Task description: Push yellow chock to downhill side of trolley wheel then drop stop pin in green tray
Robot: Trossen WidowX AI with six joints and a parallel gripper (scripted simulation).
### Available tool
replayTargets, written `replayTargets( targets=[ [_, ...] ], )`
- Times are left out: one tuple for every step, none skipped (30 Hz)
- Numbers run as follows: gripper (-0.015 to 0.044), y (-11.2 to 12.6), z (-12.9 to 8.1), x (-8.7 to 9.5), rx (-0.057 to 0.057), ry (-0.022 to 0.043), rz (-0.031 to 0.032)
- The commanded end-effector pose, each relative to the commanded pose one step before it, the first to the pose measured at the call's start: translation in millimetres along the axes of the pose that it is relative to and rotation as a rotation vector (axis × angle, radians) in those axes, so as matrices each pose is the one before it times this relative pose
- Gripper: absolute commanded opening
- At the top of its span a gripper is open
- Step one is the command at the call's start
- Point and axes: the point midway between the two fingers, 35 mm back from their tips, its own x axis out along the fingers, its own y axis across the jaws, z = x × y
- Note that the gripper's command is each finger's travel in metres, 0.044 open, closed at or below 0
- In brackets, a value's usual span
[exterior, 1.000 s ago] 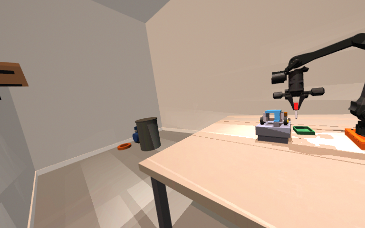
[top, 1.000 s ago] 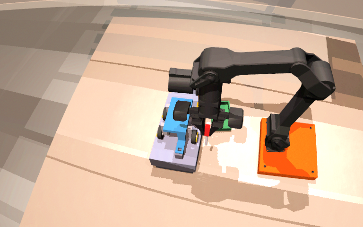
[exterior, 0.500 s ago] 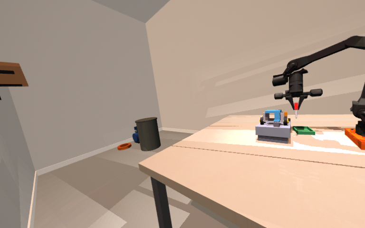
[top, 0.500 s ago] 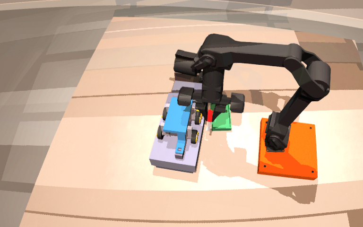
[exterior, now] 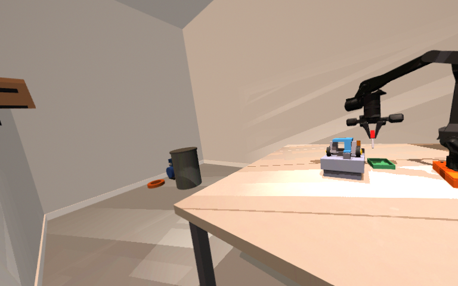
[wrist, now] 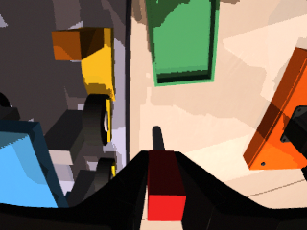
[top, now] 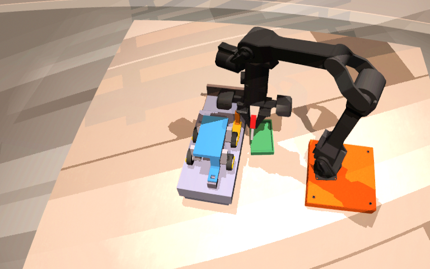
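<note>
My gripper (top: pixel 252 123) (exterior: pixel 372 135) (wrist: pixel 160 157) is shut on the stop pin (top: pixel 252 121) (exterior: pixel 372 134) (wrist: pixel 167 195) by its red head. The grey shaft hangs down, in the air to the right of the ramp (top: pixel 196 188) (exterior: pixel 342 165). In the wrist view the green tray (top: pixel 261 153) (exterior: pixel 380 164) (wrist: pixel 184 80) lies just ahead of the pin's tip. The blue trolley (top: pixel 210 139) (exterior: pixel 344 144) (wrist: pixel 22 167) stands on the ramp. The yellow chock (top: pixel 236 125) (wrist: pixel 98 69) with its orange handle sits against the far side of the trolley's right wheel (top: pixel 233 138) (wrist: pixel 96 118).
The arm's orange base plate (top: pixel 342 182) (exterior: pixel 445 170) (wrist: pixel 282 128) lies right of the tray. A low brown wall (top: pixel 221 87) closes the ramp's far end. A dark bin (exterior: pixel 185 167) and an orange ring (exterior: pixel 155 183) are on the floor, off the table.
</note>
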Motion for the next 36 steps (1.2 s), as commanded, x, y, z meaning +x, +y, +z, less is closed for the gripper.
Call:
replayTargets(
  targets=[
    [0.0, 0.37, 15.47, -3.26, -0.0021, -0.00529, 0.00311],
    [0.0, -0.17, 3.84, -0.45, 0.0, -0.00037, -0.00004],
    [0.0, -0.24, 3.95, -0.45, 0.0, -0.00033, -0.00004],
    [0.0, -0.11, 3.78, -0.52, 0.0, -0.00037, -0.00003],
    [0.0, -0.18, 3.96, -0.53, 0.0, -0.00033, -0.00004],
    [0.0, -0.04, 3.71, -0.6, 0.0, -0.00036, -0.00003],
    [0.0, -0.1, 3.95, -0.63, 0.0, -0.00033, -0.00003],
    [0.0, -0.01, 4.34, -0.81, 0.0, -0.00038, -0.00003],
    [0.0, -0.08, 3.9, -0.71, 0.0, -0.00029, -0.00003],
    [0.0, -0.08, 2.35, -0.42, 0.0, -0.00016, -0.00002],
    [0.0, -0.03, 0.78, -0.14, 0.0, -0.00005, -0.00001],
    [0.0, 0.0, 0.0, 0.0, 0.0, 0.0, 0.0],
    [0.0, 0.0, 0.0, 0.0, 0.0, 0.0, 0.0],
    [0.0, -0.01, -0.04, 0.01, 0.0051, -0.00109, 0.00018],
    [0.0, -0.04, -0.13, 0.04, 0.0152, -0.00327, 0.00058],
    [0.0, -0.06, -0.16, 0.05, 0.0195, -0.00419, 0.00084],
    [0.0, -0.08, -0.23, 0.06, 0.0282, -0.00601, 0.00139],
    [0.0, -0.09, -0.23, 0.06, 0.0294, -0.00622, 0.00168],
    [0.0, -0.1, -0.23, 0.06, 0.0297, -0.00621, 0.00193],
    [0.0, -0.1, -0.23, 0.05, 0.0297, -0.00612, 0.00216],
    [0.0, -0.11, -0.22, 0.05, 0.0297, -0.00604, 0.00239],
    [0.0, -0.1, -0.22, 0.06, 0.0295, -0.00608, 0.00185],
    [0.0, -0.1, -0.22, 0.05, 0.0296, -0.00601, 0.00208],
    [0.0, -0.1, -0.22, 0.05, 0.0296, -0.00592, 0.00231],
    [0.0, -0.11, -0.21, 0.04, 0.0296, -0.00583, 0.00253],
    [0.0, -0.1, -0.21, 0.05, 0.0293, -0.00589, 0.00207],
    [0.0, -0.11, -0.21, 0.05, 0.0294, -0.00581, 0.00229],
    [0.0, -0.11, -0.2, 0.04, 0.0293, -0.00571, 0.00251],
    [0.0, -0.11, -0.2, 0.04, 0.0294, -0.00562, 0.00273],
    [0.0, -0.11, -0.2, 0.05, 0.0293, -0.00572, 0.0023],
    [0.0, -0.11, -0.2, 0.05, 0.0294, -0.00563, 0.00252],
    [0.0, -0.11, -0.2, 0.04, 0.0293, -0.00552, 0.00272],
    [0.0, -0.12, -0.19, 0.03, 0.0294, -0.00542, 0.00294],
    [0.0, -0.11, -0.19, 0.05, 0.0293, -0.00553, 0.00256],
    [0.0, -0.12, -0.19, 0.04, 0.0294, -0.00544, 0.00277],
    [0.0, -0.12, -0.19, 0.04, 0.0293, -0.00532, 0.00297]
  ],
)
